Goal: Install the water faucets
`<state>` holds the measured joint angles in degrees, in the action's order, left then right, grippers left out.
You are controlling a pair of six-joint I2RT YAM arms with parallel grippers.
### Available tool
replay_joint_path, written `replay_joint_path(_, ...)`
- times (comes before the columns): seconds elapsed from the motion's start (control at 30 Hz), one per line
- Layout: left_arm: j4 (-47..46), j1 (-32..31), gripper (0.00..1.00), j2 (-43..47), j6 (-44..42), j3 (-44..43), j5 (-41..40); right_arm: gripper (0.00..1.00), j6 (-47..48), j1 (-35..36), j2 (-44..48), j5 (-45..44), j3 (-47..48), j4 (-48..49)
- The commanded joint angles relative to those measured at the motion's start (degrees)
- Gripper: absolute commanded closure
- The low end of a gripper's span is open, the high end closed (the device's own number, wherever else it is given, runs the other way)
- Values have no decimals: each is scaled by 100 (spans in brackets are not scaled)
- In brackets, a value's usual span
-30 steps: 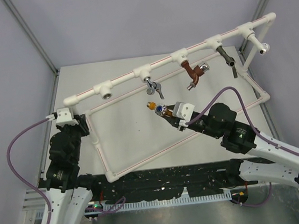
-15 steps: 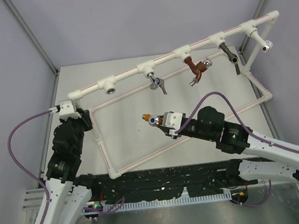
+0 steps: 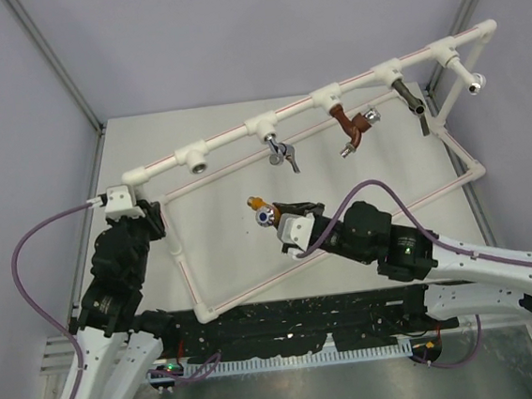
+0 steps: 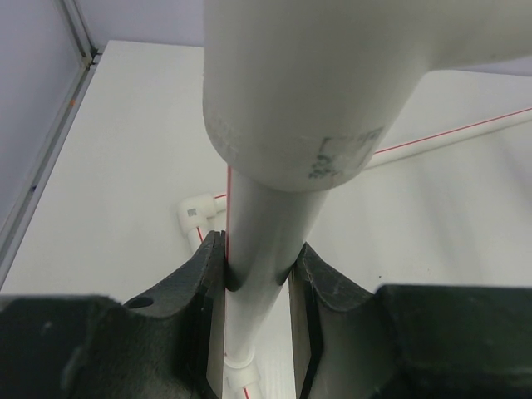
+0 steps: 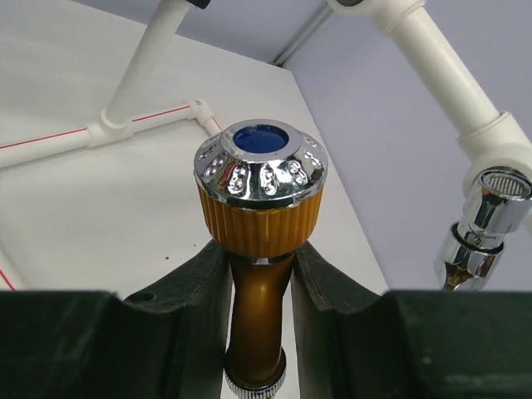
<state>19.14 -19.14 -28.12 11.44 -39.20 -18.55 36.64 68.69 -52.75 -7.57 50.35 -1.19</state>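
Note:
A small orange-yellow water faucet with a silver knob and blue centre is held above the table, my right gripper shut on its body. In the right wrist view the faucet stands upright between the jaws of the right gripper, knob toward the camera. At the left corner of the white pipe frame, my left gripper is shut on a leg. In the left wrist view that pipe is clamped by the left gripper. A tee socket on the top rail, left of and beyond the faucet, has no tap in it.
Along the top rail hang a silver tap, a reddish-brown tap, a dark grey tap and a silver tap at the far right end. The frame's lower rectangle lies on the table. A silver tap shows at the right.
My right arm has carried the faucet left and slightly nearer. The pipe frame and my left gripper have shifted a little. Both grips are unchanged.

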Motion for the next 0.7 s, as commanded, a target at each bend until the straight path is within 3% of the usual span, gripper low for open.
replay_joint_path(0.0, 600, -231, 97, 271, 447, 0, 1064, 95, 975, 452, -235, -1148, 116, 1093)
replay_joint_path(0.43, 1329, -231, 99, -159, -63, -500, 1450, 95, 4218, 1604, -1878, -3047, -52, 4863)
replay_joint_path(0.67, 935, -231, 100, 43, -107, -97, 1766, 95, 5623, 1946, -3179, -3759, 572, 6532)
